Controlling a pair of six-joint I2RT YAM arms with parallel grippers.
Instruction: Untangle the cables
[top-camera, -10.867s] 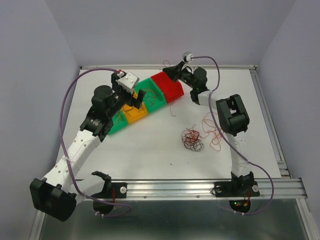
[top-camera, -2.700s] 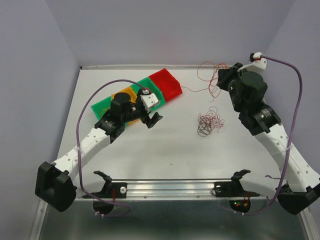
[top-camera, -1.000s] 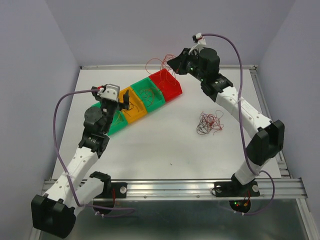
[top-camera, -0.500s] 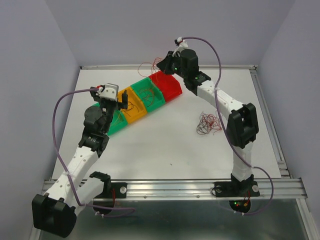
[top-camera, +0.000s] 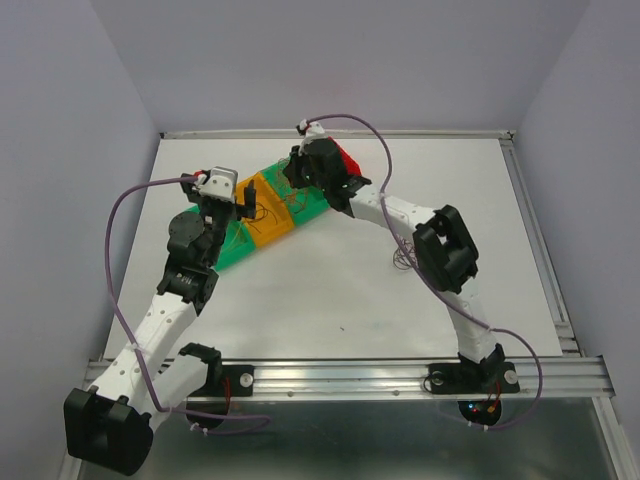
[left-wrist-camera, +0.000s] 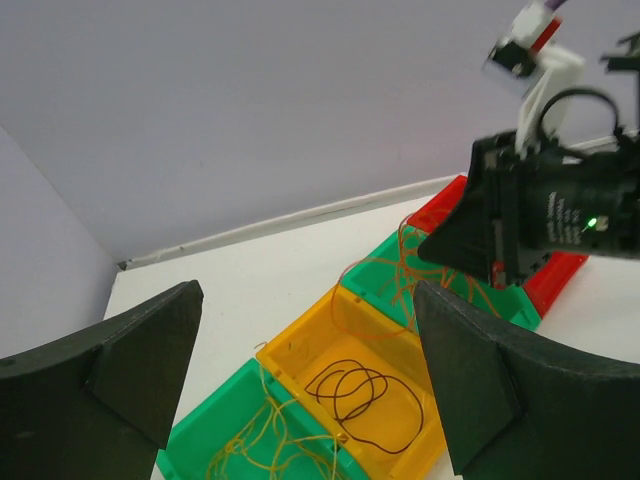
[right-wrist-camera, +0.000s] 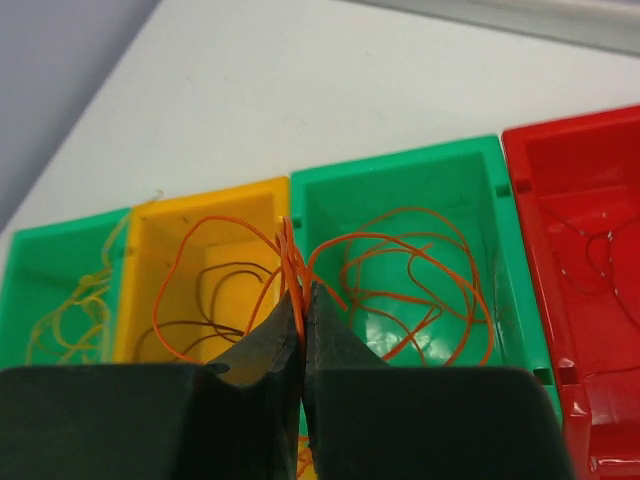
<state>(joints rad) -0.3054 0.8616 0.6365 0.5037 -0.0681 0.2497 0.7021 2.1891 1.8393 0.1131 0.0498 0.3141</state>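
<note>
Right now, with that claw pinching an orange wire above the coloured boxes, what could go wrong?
1. The right claw is shut on the orange wire, whose loops spread over both the yellow box and the green box by the red box; let go here, it may straddle the wall between them.
2. A loop hangs near the dark wire in the yellow box and might snag it, tangling them.
</note>
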